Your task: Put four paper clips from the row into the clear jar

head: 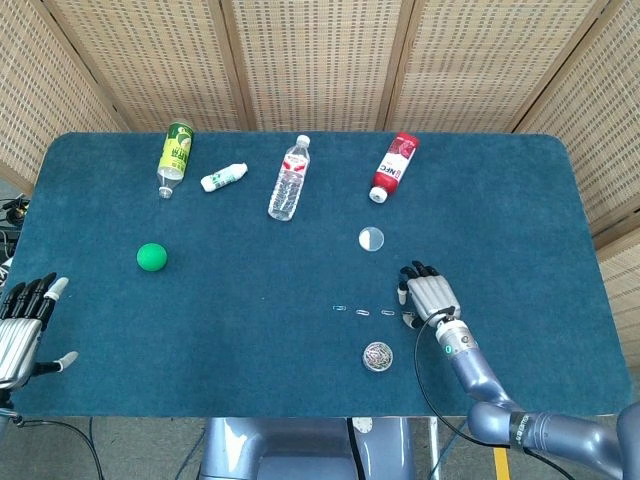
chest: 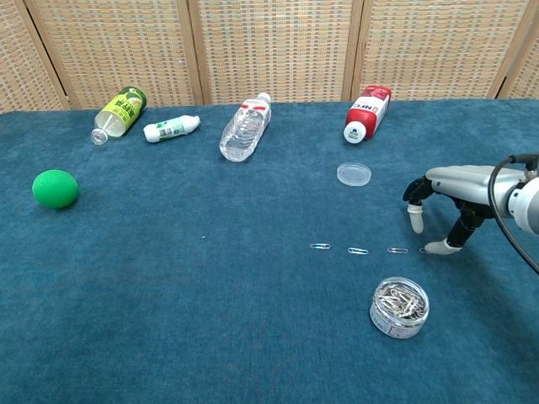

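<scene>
— Where are the paper clips [chest: 359, 250]?

— In a little row on the blue table [head: 500, 200], near the front. The clear jar [chest: 399, 307] stands just in front of the row, and it has lots of clips inside.

— What is the right hand [chest: 447, 190] doing?

— It hangs over the right end of the row. Its fingers point down and are spread apart, and its thumb tip touches the table by the last clip. It holds nothing.

— And the left hand [head: 20, 325]?

— Far away at the left edge, fingers apart, holding nothing.

— What else is there?

— A green ball [chest: 56, 188] on the left, and a small round lid [chest: 354, 173] behind the row.
</scene>
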### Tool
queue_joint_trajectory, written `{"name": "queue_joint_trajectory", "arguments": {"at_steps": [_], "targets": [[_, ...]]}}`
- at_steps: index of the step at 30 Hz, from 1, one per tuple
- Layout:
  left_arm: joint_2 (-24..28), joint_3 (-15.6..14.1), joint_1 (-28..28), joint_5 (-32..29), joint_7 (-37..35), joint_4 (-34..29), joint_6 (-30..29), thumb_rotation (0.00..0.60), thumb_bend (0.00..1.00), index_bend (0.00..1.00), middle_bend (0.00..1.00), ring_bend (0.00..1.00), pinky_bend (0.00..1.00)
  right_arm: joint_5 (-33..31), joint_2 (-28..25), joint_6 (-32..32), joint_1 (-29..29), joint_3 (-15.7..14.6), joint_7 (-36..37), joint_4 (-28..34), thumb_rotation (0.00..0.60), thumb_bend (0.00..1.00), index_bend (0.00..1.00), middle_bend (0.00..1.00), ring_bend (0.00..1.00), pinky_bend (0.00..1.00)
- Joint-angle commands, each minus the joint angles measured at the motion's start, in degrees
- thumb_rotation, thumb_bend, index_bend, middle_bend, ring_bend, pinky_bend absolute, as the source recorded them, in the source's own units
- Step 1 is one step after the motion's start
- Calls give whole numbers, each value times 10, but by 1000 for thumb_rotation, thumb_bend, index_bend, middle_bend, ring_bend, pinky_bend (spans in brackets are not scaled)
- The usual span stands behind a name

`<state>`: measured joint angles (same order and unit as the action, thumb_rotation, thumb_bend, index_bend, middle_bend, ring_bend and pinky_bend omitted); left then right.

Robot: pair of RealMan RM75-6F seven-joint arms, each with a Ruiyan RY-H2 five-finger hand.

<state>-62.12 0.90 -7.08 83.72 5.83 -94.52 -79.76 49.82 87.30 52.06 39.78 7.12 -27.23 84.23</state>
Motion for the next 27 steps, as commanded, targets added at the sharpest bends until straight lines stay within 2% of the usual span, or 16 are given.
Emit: {"name": "queue_joint_trajectory", "arguments": {"at_steps": [1,5,27], "targets": [[0,0,0,0,0,0,0,600,0,0,0,0,0,6,1,3,0,-4,-3,-1,600,302,492,133,0,124],[0,0,0,1,1,-1,-1,600,0,0,0,0,0,12,5,8,-1,-8,-4,-6,600,331,492,133,0,124],[-2,-1,-1,-1,2,2,2,600,0,0,0,0,0,12,23,-2,-5,-19,4,-40,600,333,491,132,0,124]]}}
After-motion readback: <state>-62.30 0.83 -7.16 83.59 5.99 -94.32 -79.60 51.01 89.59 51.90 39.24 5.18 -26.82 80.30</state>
